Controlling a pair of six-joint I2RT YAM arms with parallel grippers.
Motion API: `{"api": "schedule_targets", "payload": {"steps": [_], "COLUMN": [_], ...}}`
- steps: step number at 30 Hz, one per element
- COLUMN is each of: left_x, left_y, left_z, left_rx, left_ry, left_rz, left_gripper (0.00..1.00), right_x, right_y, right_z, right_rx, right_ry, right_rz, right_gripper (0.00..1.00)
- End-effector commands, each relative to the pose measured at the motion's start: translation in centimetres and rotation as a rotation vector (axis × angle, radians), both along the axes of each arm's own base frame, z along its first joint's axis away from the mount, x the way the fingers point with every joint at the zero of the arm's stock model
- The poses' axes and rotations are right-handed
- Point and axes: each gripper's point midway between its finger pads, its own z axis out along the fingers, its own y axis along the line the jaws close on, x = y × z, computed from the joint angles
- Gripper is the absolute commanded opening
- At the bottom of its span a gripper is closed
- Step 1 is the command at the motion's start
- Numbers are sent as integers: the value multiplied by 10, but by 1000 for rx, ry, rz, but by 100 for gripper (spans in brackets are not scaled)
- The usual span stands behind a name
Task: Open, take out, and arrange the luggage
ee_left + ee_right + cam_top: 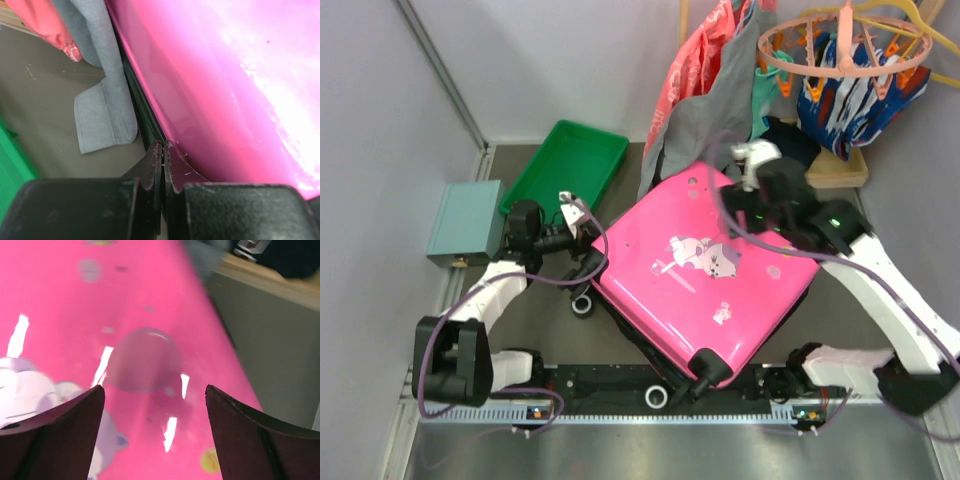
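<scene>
L hand (163,155) clenched, tips at seam along luggage (705,275) left edge; shell lies to its right. R hand (155,395) released, over lid's far-right part. L nearer the seam.

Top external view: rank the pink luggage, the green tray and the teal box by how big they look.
1. luggage, by far the largest.
2. green tray, clearly smaller.
3. teal box, smallest, though not far behind the tray.

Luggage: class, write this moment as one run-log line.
luggage: lid down, lying flat | left gripper: shut, at its edge | right gripper: open, above its top
</scene>
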Motion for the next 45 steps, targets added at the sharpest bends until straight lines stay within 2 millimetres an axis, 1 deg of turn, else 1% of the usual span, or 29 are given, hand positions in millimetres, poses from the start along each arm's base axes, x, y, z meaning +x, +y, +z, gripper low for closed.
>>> {"api": "schedule_targets", "payload": {"steps": [1, 3, 4, 5, 8, 10, 11, 14, 16, 17, 19, 20, 21, 22, 24, 25, 26, 27, 28, 30, 33, 34, 37, 38, 39, 41, 42, 43, 45], "left_x": [-50, -58, -60, -61, -59, -59, -60, -56, -49, -49, -42, -40, -35, -29, -27, -24, -21, -20, -21, -23, -36, -45, -55, -50, -45, -29, -10, 4, 19], "left_y": [-12, -10, -10, -10, -9, -10, -10, -11, -12, -12, -16, -17, -18, -22, -25, -30, -33, -36, -43, -52, -74, -83, -102, -106, -110, -115, -113, -108, -99], "left_z": [20, 16, 14, 12, 12, 16, 20, 25, 33, 33, 38, 39, 39, 49, 54, 57, 66, 70, 72, 80, 81, 82, 82, 80, 66, 64, 56, 58, 58], "left_rx": [-58, -52, -49, -47, -45, -52, -60, -69, -78, -88, -97, -101, -102, -114, -148, -158, -169, -171, -175, -187, -206, -216, -233, -221, -189, -150, -134, -130, -135], "left_ry": [-8, 21, 32, 42, 31, 23, 26, 22, -28, -16, -54, -60, -75, -144, -152, -176, -221, -245, -264, -317, -344, -346, -301, -322, -279, -289, -265, -265, -243], "left_rz": [-186, -199, -202, -203, -187, -190, -191, -176, -167, -161, -159, -153, -139, -144, -134, -132, -131, -133, -142, -158, -253, -297, -355, -338, -321, -266, -180, -122, -47], "left_gripper": [0, 0, 0, 0, 0, 0, 0, 0, 0, 0, 0, 0, 0, 0, 0, 0, 0, 0, 0, 0, 0, 0, 0, 0, 0, 0, 0, 0, 0], "right_x": [-2, -9, -15, -17, -22, -26, -28, -38, -38, -42, -36, -37, -35, -34, -27, -23, -15, -9, -3, 12, 30, 37, 43, 44, 45, 46, 46, 44, 41], "right_y": [-92, -123, -132, -134, -143, -150, -150, -165, -160, -155, -138, -134, -134, -137, -140, -137, -135, -131, -121, -116, -115, -115, -108, -106, -106, -108, -111, -113, -123], "right_z": [18, 6, 5, -7, -21, -36, -46, -69, -72, -82, -88, -99, -107, -112, -118, -120, -116, -112, -108, -98, -90, -90, -89, -90, -89, -89, -90, -91, -95], "right_rx": [224, 276, 303, 315, 365, 389, 424, 516, 591, 630, 704, 704, 690, 668, 632, 633, 639, 652, 678, 681, 630, 615, 593, 587, 579, 571, 562, 555, 520], "right_ry": [-101, -86, -96, -69, 3, 81, 117, 167, 153, 168, 195, 231, 254, 258, 256, 262, 243, 234, 252, 224, 217, 229, 241, 245, 241, 231, 225, 231, 226], "right_rz": [-459, -617, -664, -684, -747, -809, -850, -1006, -1012, -1012, -942, -936, -940, -948, -933, -913, -873, -840, -781, -707, -641, -634, -574, -563, -564, -570, -585, -599, -650], "right_gripper": [87, 99, 99, 99, 99, 99, 99, 99, 99, 99, 99, 99, 99, 99, 99, 98, 98, 97, 95, 93, 91, 90, 89, 89, 89, 89, 89, 89, 90]}}
